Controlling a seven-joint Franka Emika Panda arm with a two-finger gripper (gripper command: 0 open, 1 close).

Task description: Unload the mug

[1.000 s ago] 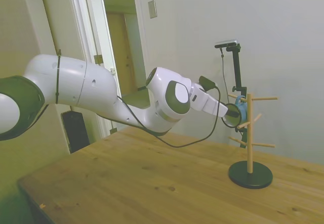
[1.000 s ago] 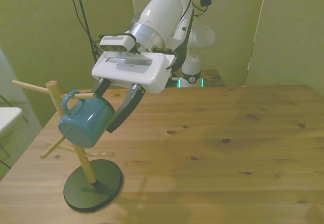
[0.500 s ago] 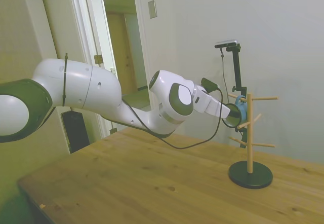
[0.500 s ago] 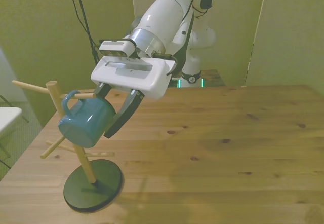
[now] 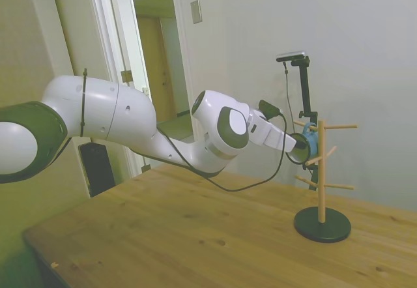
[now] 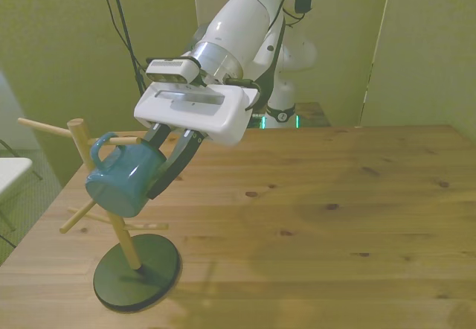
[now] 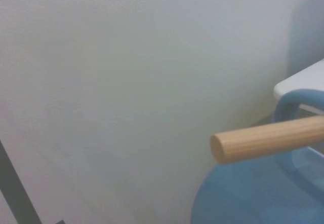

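1. While the small light-blue enamel-style mug (image 6: 125, 179) hangs by its blue side handle (image 6: 102, 147) on an upper wooden peg (image 6: 119, 141) of the mug tree, the end effector (image 6: 160, 167) of the white robot arm (image 6: 236, 24) closes on its wall, one dark finger (image 6: 176, 167) lying along the side toward the front view's right and the other finger (image 6: 155, 134) reaching inside its open mouth.
2. The mug is tilted, its closed base pointing down toward the front view's left, well above the table.
3. The wooden mug tree (image 6: 108, 210) stands on a round dark base (image 6: 137, 272) near the corner of the light wooden table (image 6: 335, 225) at the front view's left.
4. In the side view, the mug (image 5: 308, 142) shows as a blue shape against the upright pole (image 5: 320, 171), with the end effector (image 5: 301, 147) reaching it from the picture's left and a black cable (image 5: 247, 182) looping under the arm.
5. Bare pegs stick out from the pole above, beside and below the mug.
6. In the wrist view, the rounded end of a wooden peg (image 7: 266, 139) crosses in front of the blurred blue mug body (image 7: 253, 193) and passes through the curve of the handle (image 7: 296, 102); a pale wall fills most of that view.
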